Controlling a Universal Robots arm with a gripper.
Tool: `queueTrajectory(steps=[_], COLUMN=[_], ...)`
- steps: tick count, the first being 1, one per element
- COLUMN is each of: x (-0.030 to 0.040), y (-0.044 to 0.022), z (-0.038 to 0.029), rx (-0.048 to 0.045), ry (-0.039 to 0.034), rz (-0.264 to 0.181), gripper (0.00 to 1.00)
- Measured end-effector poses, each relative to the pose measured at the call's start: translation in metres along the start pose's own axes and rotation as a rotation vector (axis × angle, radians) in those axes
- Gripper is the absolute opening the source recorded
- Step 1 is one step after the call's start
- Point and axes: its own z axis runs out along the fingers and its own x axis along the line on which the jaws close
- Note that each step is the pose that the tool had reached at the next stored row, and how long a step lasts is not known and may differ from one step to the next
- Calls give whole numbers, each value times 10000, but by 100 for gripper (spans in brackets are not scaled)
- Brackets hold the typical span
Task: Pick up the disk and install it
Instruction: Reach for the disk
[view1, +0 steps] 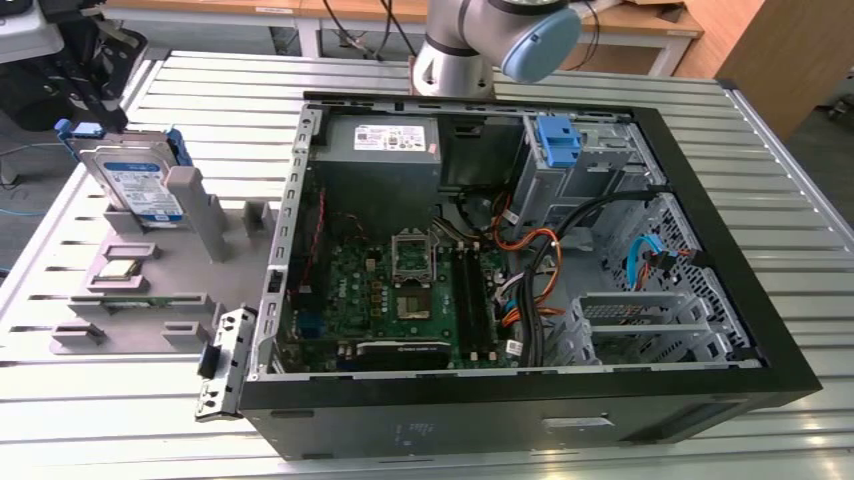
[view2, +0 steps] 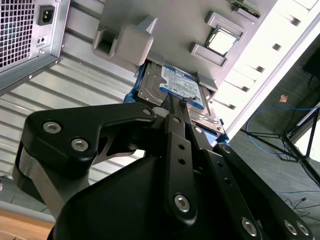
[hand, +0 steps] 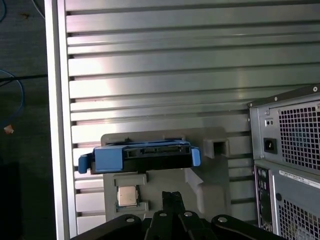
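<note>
The disk is a silver drive with a blue-and-white label in a blue carrier. It stands on edge in a grey fixture at the exterior view's left, beside the open computer case. In the second wrist view the labelled face of the disk lies just beyond my gripper. In the first wrist view the blue top edge of the disk is ahead of the gripper. The black fingers are together with nothing between them, and they hang apart from the disk.
The grey fixture also carries a processor chip and a memory stick. Inside the case sit a grey power supply, a blue bracket, the motherboard and loose cables. The case's rear panel stands close beside the fixture on the slatted metal table.
</note>
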Motion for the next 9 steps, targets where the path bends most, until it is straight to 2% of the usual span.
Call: queueTrajectory(steps=[9], x=[20], y=[3], z=[79], rx=[1], ry=[0], rz=[13], gripper=[10])
